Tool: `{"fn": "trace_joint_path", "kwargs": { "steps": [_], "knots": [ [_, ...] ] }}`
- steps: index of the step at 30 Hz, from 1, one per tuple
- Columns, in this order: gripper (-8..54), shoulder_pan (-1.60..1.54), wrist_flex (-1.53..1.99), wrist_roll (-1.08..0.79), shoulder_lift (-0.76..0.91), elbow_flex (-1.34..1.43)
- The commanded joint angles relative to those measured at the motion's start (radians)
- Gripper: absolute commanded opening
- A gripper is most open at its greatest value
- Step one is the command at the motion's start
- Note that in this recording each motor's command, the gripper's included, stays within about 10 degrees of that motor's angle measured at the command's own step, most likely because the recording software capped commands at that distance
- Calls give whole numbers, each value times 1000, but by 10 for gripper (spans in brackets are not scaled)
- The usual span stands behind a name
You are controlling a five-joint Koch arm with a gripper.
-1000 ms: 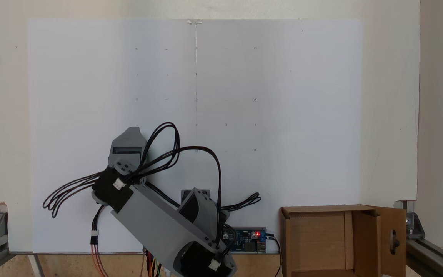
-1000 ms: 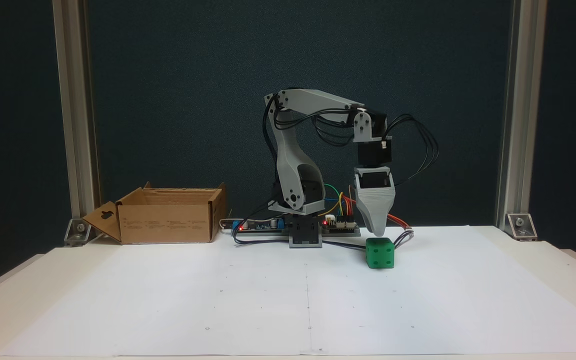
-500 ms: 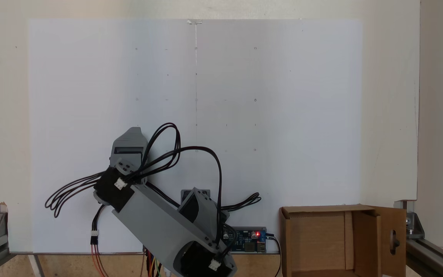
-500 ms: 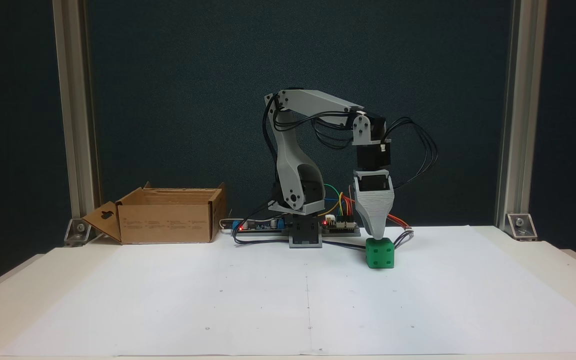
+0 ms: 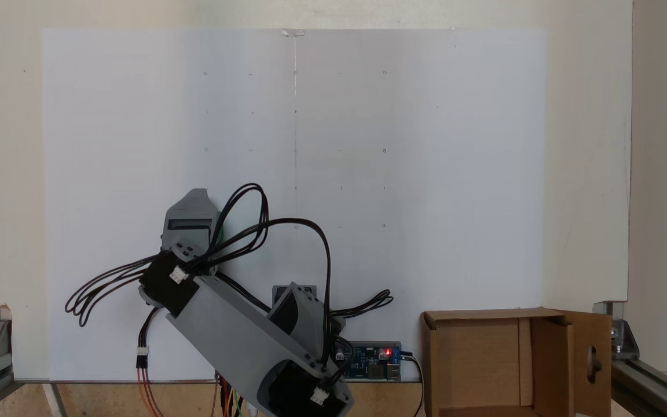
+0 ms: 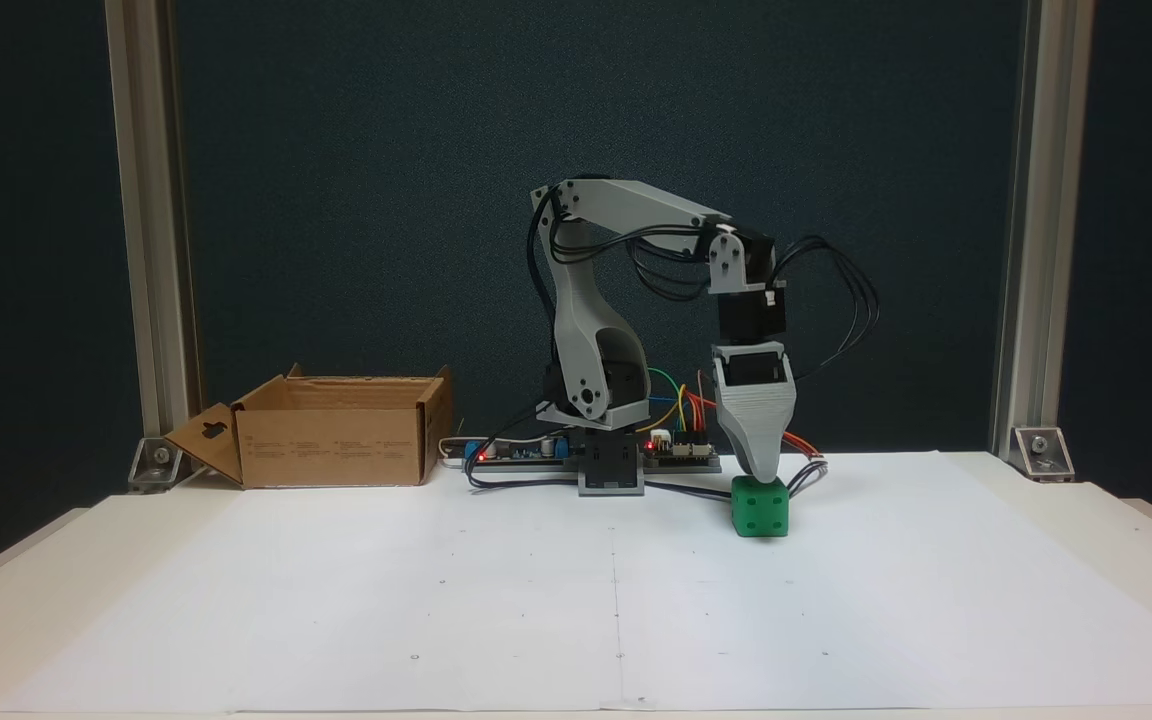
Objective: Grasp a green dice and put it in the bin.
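Green dice [image 6: 761, 507] — directly beneath claw [image 6: 764, 470]

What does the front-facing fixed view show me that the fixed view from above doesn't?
A fixed view from the front shows the green dice resting on the paper, with the gripper tip right at its top face. A fixed view from above looks down into the bin to its inner floor, but the arm there covers nearly all of the dice. Both share the arm, bin and paper, and neither settles whether the jaws are open.
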Motion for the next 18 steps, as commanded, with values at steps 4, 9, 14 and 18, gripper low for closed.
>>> {"fn": "trace_joint_path", "kwargs": {
  "steps": [4,9,14,18],
  "knots": [
    [431,0,-11,91,-9,-18],
    [431,0,-11,89,-20,-14],
    [431,-2,-25,89,-77,-14],
    [432,-9,-38,91,-129,-14]
  ]
}}
